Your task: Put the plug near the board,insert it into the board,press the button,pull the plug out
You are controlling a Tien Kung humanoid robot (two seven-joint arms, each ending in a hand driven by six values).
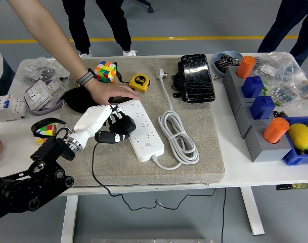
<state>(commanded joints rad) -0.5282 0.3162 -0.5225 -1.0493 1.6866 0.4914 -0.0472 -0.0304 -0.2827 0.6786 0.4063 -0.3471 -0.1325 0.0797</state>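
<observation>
A white power strip (142,127) lies diagonally on the grey mat (143,152), its button end toward me and its white cable (178,136) coiled to the right. My left hand (107,126), white with black fingertips, is shut on a black plug (124,124) that sits at the strip's left edge. Its thin black cord (95,172) trails down off the table's front. A person's hand (111,92) presses on the strip's far end, holding it in place. My right hand is not visible.
A yellow tape measure (139,81), a Rubik's cube (105,71) and a black pouch (196,77) lie at the back. Grey blocks with orange and blue parts (255,106) line the right. A second cube (46,129) and white sockets (42,92) sit at the left.
</observation>
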